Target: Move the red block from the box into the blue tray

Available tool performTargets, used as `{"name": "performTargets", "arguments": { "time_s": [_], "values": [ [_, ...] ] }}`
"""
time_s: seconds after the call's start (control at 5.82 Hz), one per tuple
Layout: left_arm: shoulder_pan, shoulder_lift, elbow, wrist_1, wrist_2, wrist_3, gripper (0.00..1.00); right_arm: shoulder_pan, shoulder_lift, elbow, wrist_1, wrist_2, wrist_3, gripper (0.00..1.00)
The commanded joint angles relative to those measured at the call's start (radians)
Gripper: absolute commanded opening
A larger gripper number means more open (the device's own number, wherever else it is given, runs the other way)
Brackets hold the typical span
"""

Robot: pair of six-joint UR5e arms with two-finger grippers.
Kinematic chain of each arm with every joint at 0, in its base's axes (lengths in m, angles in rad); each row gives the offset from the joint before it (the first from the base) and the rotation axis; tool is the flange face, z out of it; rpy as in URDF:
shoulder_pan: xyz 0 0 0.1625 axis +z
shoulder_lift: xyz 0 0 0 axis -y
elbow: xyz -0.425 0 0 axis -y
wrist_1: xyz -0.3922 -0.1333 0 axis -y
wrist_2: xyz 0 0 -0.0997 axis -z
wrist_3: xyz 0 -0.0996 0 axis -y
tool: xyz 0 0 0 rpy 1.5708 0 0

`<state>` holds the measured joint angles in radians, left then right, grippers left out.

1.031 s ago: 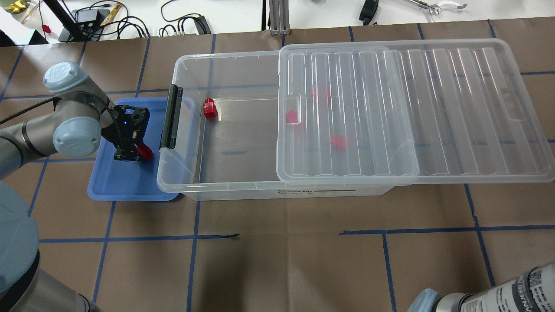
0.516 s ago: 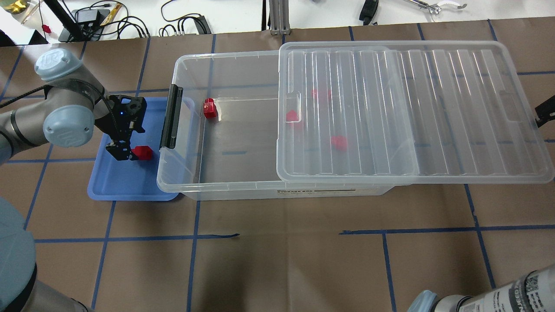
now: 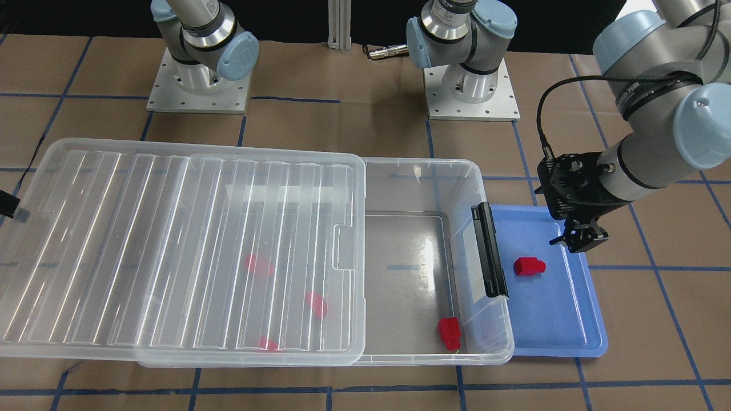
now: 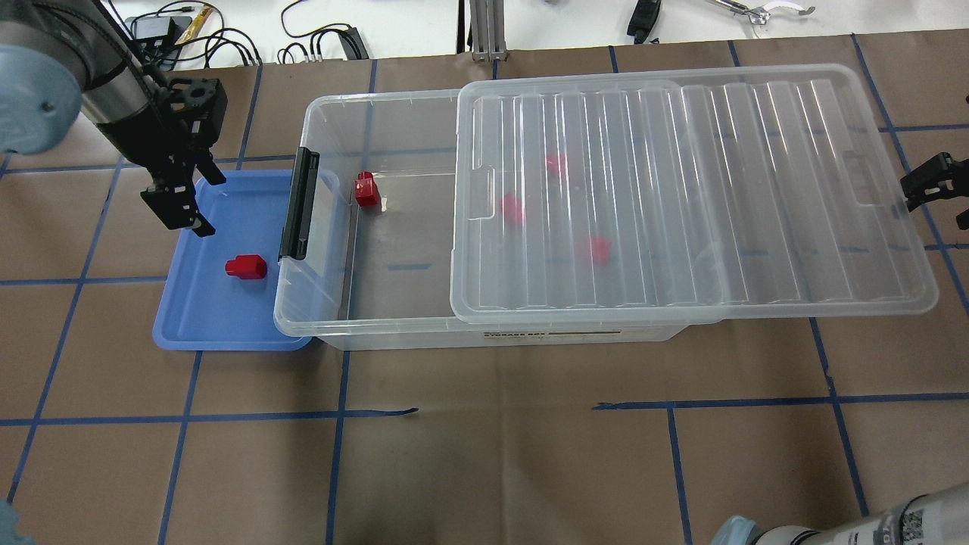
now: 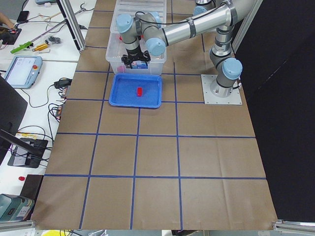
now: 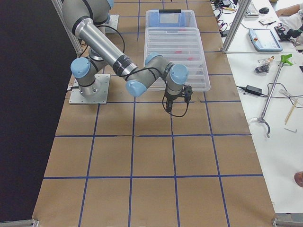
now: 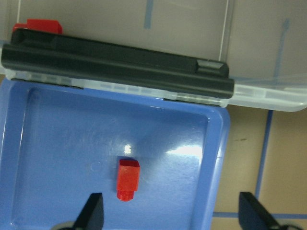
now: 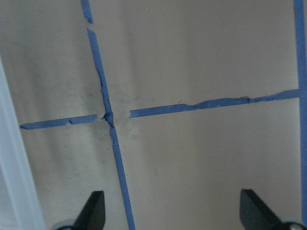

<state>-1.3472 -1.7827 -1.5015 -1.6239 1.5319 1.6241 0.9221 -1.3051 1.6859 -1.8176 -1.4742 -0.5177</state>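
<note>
One red block [image 4: 246,267] lies on its side in the blue tray [image 4: 219,322], apart from any gripper; it also shows in the front view [image 3: 529,266] and the left wrist view [image 7: 128,178]. My left gripper [image 4: 184,219] is open and empty, raised above the tray's far left part [image 3: 579,242]. The clear box [image 4: 310,306] stands right of the tray, its ribbed lid [image 4: 681,189] covering most of it. Another red block [image 4: 366,189] sits in the uncovered end. Three more show through the lid. My right gripper [image 4: 935,185] is open at the lid's right end.
The black latch bar [image 4: 300,204] on the box's end lies right beside the tray. Cables and tools lie on the white bench [image 4: 318,34] behind the table. Brown paper with blue tape lines [image 4: 484,409] covers the table in front of the box.
My left gripper has let go of the red block in the tray, then risen and moved back to the left. The lid has slid left. My right gripper has come in at the lid's right end.
</note>
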Motion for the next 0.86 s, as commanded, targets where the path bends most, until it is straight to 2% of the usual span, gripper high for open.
{"name": "performTargets", "arguments": {
  "time_s": [0.0, 0.34, 0.52, 0.69],
  "values": [
    [-0.096, 0.031, 0.192, -0.212, -0.001, -0.239, 0.98, 0.044, -0.032, 0.047, -0.002, 0.035, 0.039, 1.0],
    [-0.154, 0.048, 0.198, -0.211, 0.011, -0.523, 0.98, 0.122, -0.075, 0.089, -0.002, 0.047, 0.134, 1.0],
    [-0.168, 0.051, 0.196, -0.206, 0.011, -0.796, 0.98, 0.168, -0.092, 0.106, -0.002, 0.049, 0.195, 1.0],
    [-0.182, 0.066, 0.195, -0.206, 0.01, -0.896, 0.98, 0.226, -0.109, 0.124, -0.002, 0.049, 0.256, 1.0]
  ]
}}
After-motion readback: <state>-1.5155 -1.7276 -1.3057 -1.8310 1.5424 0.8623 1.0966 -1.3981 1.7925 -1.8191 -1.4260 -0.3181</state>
